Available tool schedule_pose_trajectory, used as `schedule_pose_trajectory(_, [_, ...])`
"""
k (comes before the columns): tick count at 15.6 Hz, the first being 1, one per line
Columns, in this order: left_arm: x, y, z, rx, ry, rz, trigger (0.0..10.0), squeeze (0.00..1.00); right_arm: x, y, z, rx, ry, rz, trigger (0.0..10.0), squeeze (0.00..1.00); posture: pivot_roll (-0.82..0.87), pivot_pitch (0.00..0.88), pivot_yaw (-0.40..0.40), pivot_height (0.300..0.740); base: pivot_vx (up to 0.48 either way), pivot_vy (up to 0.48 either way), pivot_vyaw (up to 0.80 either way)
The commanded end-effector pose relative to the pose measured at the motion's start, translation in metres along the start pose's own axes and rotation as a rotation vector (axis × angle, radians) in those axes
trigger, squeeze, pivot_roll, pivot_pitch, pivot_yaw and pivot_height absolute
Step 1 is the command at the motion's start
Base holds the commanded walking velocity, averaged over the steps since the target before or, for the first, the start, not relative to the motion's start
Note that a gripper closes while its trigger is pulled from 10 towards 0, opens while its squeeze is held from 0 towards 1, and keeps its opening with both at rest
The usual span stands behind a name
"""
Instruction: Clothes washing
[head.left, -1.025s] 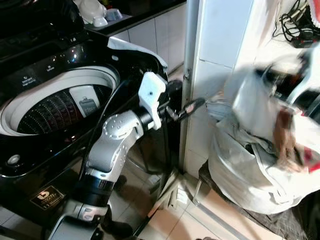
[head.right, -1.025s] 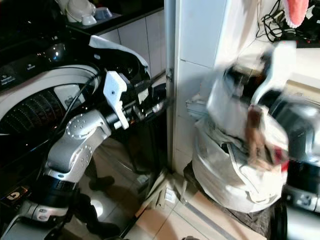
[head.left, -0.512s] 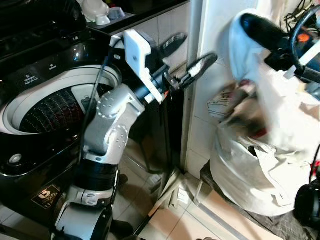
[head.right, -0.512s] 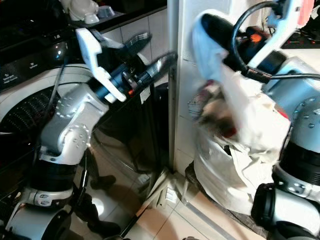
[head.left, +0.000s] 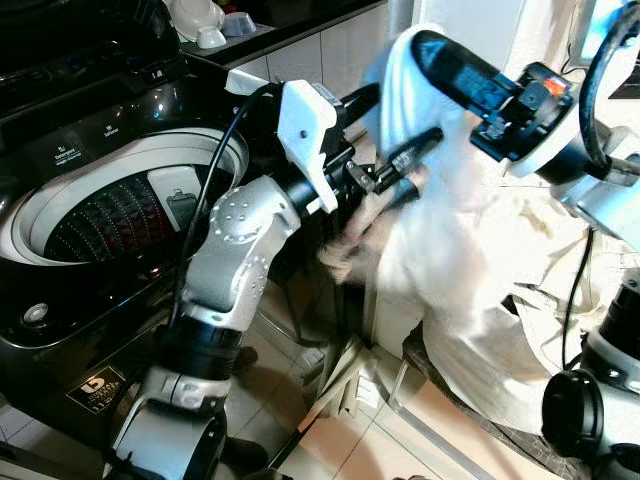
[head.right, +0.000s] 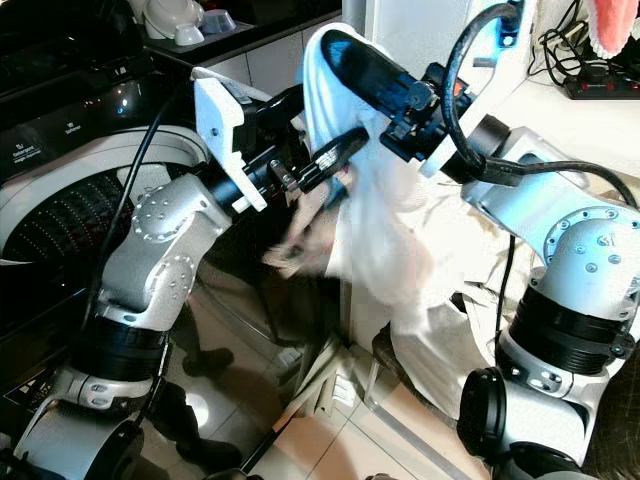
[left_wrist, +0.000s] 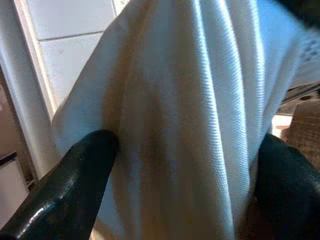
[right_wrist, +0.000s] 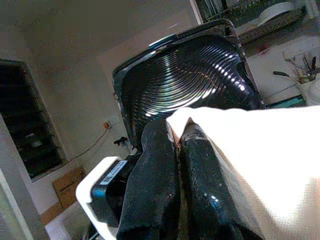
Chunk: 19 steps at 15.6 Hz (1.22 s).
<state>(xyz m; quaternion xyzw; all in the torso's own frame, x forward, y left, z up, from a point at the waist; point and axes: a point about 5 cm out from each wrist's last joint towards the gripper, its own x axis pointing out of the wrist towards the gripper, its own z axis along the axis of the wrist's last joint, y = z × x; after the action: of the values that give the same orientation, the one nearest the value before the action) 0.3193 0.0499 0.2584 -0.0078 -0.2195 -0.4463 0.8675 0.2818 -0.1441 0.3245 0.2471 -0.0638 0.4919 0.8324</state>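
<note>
The right hand is raised below head height, its two black fingers pressed together on the top edge of a white garment. The cloth hangs down from that grip in long folds, in front of the tiled wall and above a white laundry bag that sits on the floor by the wall. The garment's lower part is blurred, so its hem cannot be made out.

The left hand reaches in from the washer side, and its fingers stand spread wide, one on each side of the hanging cloth; they are not closed on it. In the left wrist view the fabric fills the gap between them and brushes the inner face of both.

To the robot's left stands a black top-loading washing machine, its lid raised and its drum open. The garment is still outside the drum, held in the air just beside the machine's right corner.
</note>
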Motion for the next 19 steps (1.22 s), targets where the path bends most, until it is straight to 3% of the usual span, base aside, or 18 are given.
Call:
schedule_pose_trajectory(1, [0.002, 0.001, 0.003, -0.01, -0.019, 0.002, 10.0, 0.0, 0.002, 0.009, 0.001, -0.014, 0.003, 0.043, 0.0, 0.0, -0.12, 0.0, 0.072, 0.74, 0.0, 0.0, 0.0])
schedule_pose_trajectory(3, [0.002, -0.002, 0.005, -0.024, -0.036, -0.028, 10.0, 0.0, 0.002, 0.009, 0.0, -0.008, 0.004, 0.04, 0.0, 0.0, -0.12, 0.0, 0.072, 0.74, 0.0, 0.0, 0.0])
schedule_pose_trajectory(4, [0.001, -0.003, 0.004, -0.03, -0.034, -0.034, 6.5, 0.0, 0.002, 0.009, 0.0, -0.006, 0.004, 0.038, 0.0, 0.0, -0.12, 0.0, 0.072, 0.74, 0.0, 0.0, 0.0])
schedule_pose_trajectory(5, [0.001, -0.002, 0.001, -0.027, -0.022, -0.021, 0.0, 0.0, 0.002, 0.01, 0.0, -0.004, 0.005, 0.036, 0.0, 0.0, -0.12, 0.0, 0.072, 0.74, 0.0, 0.0, 0.0])
schedule_pose_trajectory(19, [-0.003, 0.01, -0.005, -0.012, 0.026, 0.041, 0.0, 0.0, 0.005, 0.014, -0.006, -0.001, 0.026, 0.02, 0.0, 0.0, -0.12, 0.0, 0.077, 0.74, 0.0, 0.0, 0.0])
